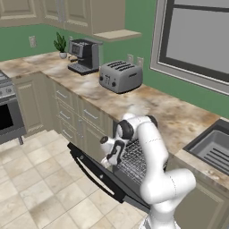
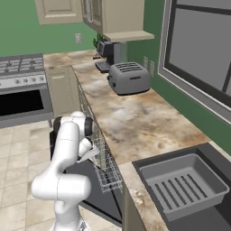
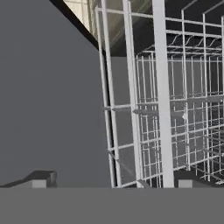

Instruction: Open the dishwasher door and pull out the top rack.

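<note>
- The worktop [image 1: 179, 114], a marbled beige slab, runs along the green wall under the window [image 1: 197, 40].
- The dishwasher door [image 1: 96, 172] is swung down and open, its dark grey panel slanting out over the tiled floor [image 1: 31, 188], the long black bar handle along its outer edge.
- The white arm [image 1: 156, 174] bends over the open door, its wrist just in front of the dishwasher opening.
- The oven [image 2: 22, 106] with its dark glass window stands further along the cabinet run, well apart from the dishwasher.
- The sink [image 2: 185, 185], a ribbed grey basin, is set into the worktop just past the dishwasher.
- The top rack [image 2: 104, 162], a silver-grey wire basket, sticks partly out from under the worktop edge above the lowered door; in the hand view its grid [image 3: 166, 113] stands right ahead.
- The toaster [image 1: 120, 76] sits on the worktop, with the coffee machine [image 1: 84, 56] beyond it.
- The gripper [image 1: 111, 156] hangs just at the rack's front edge, jaws spread wide, with a thick vertical wire of the rack between the fingertips [image 3: 41, 178]; whether they touch it I cannot tell.
</note>
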{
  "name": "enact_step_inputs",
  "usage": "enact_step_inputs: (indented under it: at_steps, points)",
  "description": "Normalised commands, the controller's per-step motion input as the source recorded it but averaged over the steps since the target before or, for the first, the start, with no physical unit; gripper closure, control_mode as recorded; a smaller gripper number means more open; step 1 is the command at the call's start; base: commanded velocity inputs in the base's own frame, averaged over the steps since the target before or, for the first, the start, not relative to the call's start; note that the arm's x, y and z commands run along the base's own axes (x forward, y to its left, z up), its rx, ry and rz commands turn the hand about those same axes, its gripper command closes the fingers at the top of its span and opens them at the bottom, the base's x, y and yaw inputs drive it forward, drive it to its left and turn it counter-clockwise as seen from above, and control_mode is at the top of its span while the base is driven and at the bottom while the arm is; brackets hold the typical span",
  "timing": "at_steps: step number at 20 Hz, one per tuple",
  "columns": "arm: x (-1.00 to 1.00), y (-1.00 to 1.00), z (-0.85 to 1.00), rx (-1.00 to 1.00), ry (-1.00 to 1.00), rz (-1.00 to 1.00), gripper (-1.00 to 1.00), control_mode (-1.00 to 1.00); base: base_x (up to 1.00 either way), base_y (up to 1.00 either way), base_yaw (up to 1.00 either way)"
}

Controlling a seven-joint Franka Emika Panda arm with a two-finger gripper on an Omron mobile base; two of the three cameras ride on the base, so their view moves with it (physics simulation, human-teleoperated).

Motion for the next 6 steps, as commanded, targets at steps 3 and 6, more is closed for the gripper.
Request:
enact_step_inputs:
  at_steps: [3,6]
  points:
    - [-0.61,0.54,-0.20,0.16,0.00,0.00,-1.00,-1.00,0.00,0.00,0.00]
    - [-0.60,0.50,-0.16,0.14,0.00,0.00,-1.00,-1.00,0.00,0.00,0.00]
